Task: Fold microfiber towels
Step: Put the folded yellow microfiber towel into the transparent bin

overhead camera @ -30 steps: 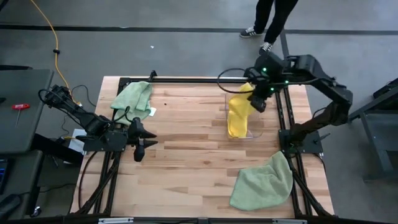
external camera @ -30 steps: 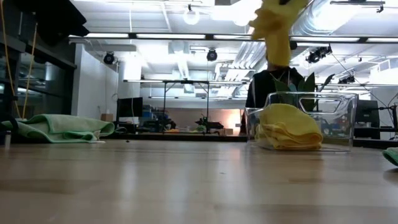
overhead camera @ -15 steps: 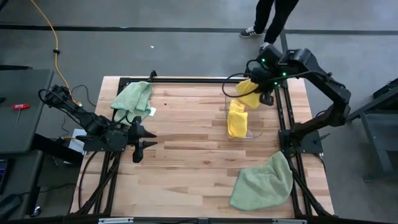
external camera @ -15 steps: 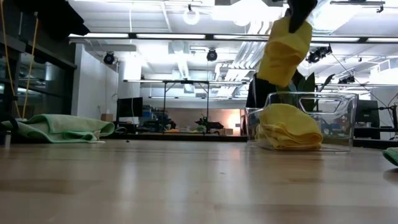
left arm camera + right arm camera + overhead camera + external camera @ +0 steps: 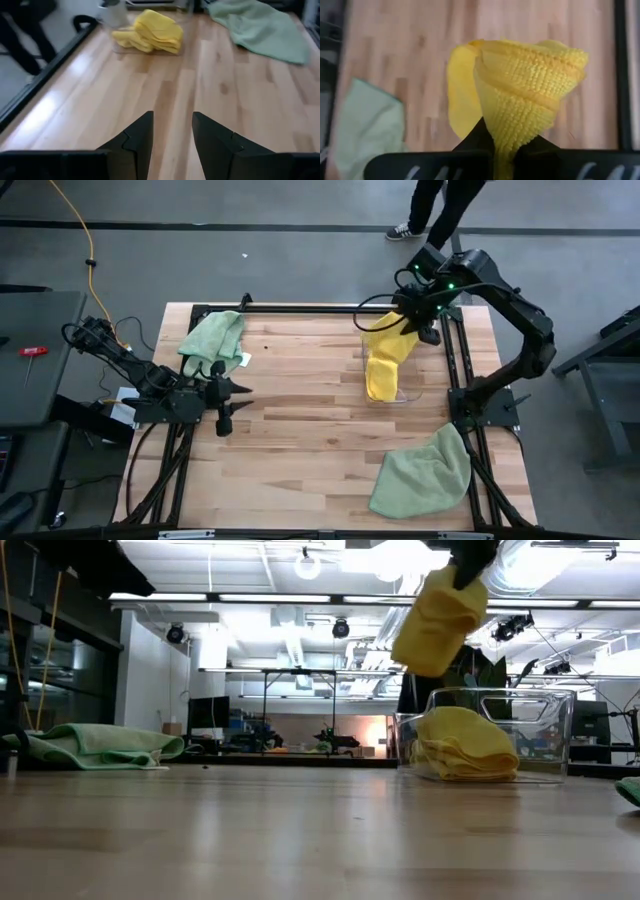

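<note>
No text, label, brand, number or sign can be read in any of the views — not on the wooden slatted table [image 5: 300, 410], nor on the clear plastic bin [image 5: 545, 730] standing on it, nor in the room behind that bin.
</note>
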